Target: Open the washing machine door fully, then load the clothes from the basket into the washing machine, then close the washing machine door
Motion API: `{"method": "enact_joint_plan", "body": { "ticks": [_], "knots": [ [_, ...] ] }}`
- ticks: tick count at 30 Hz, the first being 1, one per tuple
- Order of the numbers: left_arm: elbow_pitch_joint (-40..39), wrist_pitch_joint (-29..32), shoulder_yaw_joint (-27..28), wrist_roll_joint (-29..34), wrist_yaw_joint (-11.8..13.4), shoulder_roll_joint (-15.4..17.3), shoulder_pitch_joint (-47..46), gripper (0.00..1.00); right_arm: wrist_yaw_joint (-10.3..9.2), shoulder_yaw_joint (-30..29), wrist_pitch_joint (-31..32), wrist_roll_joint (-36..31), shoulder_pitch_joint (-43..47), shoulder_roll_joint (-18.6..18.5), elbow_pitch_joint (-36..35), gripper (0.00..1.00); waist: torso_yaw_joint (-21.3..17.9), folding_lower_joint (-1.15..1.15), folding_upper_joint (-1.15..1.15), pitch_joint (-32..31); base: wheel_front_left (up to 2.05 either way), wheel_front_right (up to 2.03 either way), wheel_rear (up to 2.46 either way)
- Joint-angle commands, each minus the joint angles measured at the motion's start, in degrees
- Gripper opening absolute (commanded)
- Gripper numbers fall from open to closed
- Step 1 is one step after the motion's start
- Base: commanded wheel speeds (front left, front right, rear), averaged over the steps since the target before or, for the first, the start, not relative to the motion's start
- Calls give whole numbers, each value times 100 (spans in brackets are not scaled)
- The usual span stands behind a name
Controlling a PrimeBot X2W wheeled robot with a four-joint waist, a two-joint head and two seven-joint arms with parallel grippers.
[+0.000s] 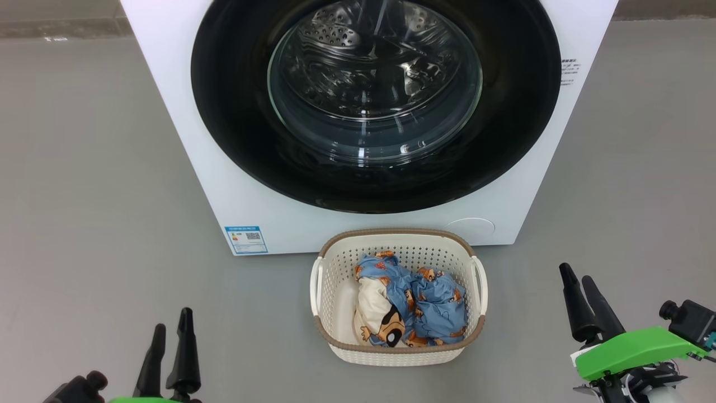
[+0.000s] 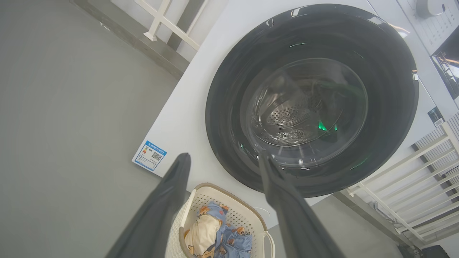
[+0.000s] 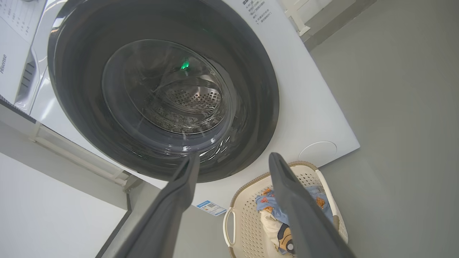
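The left gripper [image 1: 172, 320] sits at the lower left of the head view, above the grey floor [image 1: 84, 196]. Its two dark fingers [image 2: 168, 200] are spread apart with nothing between them, as the left wrist view confirms.

The washing machine [image 1: 184, 140] stands on the floor ahead, centred in the head view. A small blue label [image 1: 246, 239] is fixed low on the left of its white front. The washing machine door [image 1: 235, 112] lies flat against the front, closed. Its glossy black rim surrounds a clear glass bowl [image 1: 375, 84], through which the perforated steel drum is visible.

The basket [image 1: 391, 232] rests on the floor directly in front of the machine, below the door, with its far rim close to the front panel; contact cannot be determined. The clothes [image 1: 430, 305] lie inside it in a heap: light blue pieces with bear prints, and a cream piece with a cartoon figure on the left side.

The right gripper [image 1: 576, 273] sits at the lower right, well apart from the basket. Its fingers [image 3: 297, 208] are likewise spread and empty.
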Motion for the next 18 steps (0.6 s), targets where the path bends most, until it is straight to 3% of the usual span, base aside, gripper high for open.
{"method": "enact_joint_plan", "body": {
  "ticks": [1,18],
  "knots": [
    [-186,-94,91,202,-23,93,-266,100,2,106,-89,-214,-291,-124,-167,100,3,0,0,-5,0,0,0],
    [-204,-363,22,1131,-29,160,-233,100,2,372,-357,-988,-336,-265,-173,100,5,0,0,-46,0,0,0]
  ]
}}
